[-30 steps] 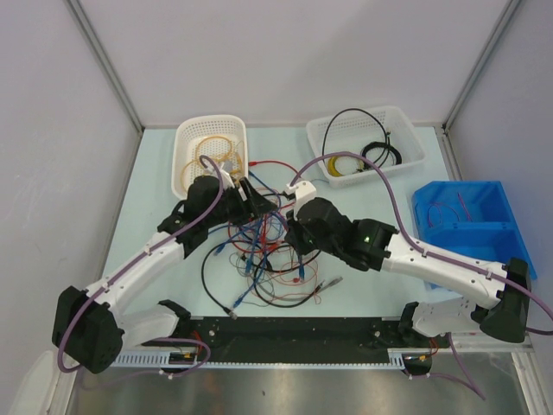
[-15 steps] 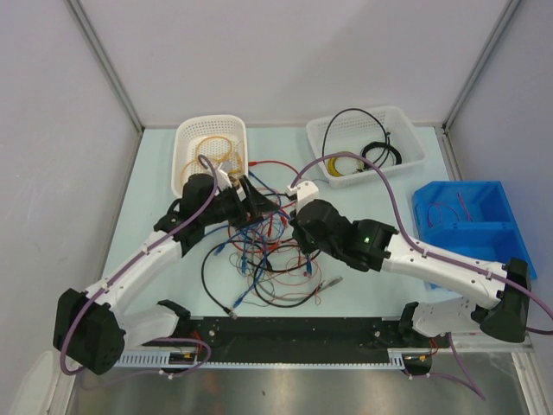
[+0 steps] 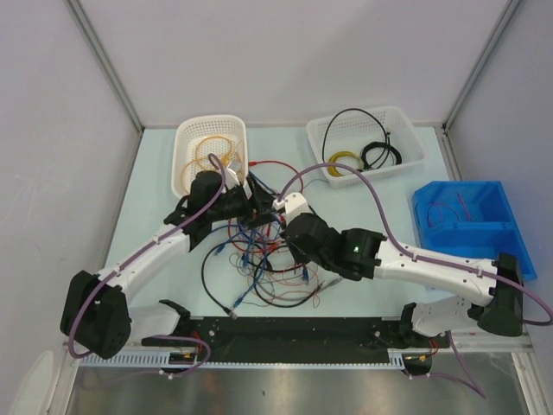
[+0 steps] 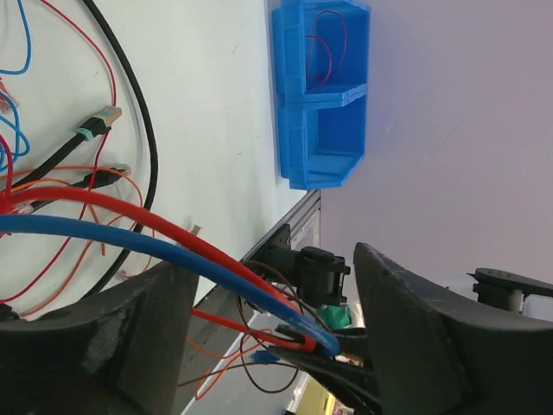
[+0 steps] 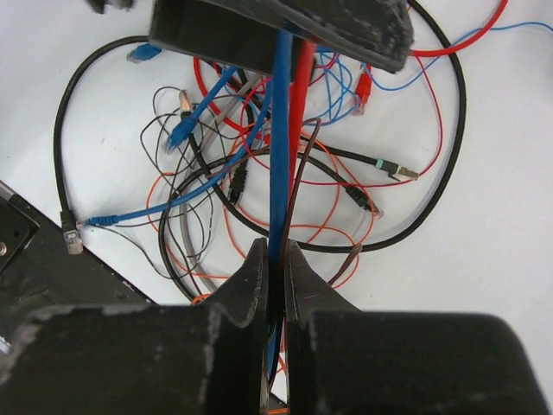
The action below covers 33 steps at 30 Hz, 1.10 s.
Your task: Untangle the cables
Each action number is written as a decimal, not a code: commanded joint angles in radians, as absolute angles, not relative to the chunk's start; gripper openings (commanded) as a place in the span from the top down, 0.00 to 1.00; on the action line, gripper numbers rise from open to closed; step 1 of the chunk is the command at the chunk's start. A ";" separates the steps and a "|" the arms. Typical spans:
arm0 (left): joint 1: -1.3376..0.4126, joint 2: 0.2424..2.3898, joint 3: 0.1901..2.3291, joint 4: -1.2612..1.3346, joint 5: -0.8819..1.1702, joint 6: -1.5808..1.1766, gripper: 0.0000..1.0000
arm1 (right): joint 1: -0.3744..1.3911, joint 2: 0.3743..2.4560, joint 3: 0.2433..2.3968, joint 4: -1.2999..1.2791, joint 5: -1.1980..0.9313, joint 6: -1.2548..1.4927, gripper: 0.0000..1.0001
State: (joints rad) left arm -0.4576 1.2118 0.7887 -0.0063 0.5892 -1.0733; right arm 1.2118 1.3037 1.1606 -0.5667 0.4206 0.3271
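Right wrist view: right gripper (image 5: 275,259) pinches the blue cable (image 5: 278,156), stretched taut up-frame, likely to draw it from the tangle (image 5: 346,186). Left gripper (image 4: 272,277) gapes wide, gripping nothing.

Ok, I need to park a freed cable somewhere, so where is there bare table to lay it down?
Bare table runs left of the left arm, between the white basket and white tray, and between that tray and the blue bin. The centre is crowded with cables.
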 commanded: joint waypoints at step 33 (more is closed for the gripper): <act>-0.480 1.071 0.844 0.031 0.488 -0.563 1.00 | 0.638 1.026 0.937 -0.089 -0.302 0.765 0.26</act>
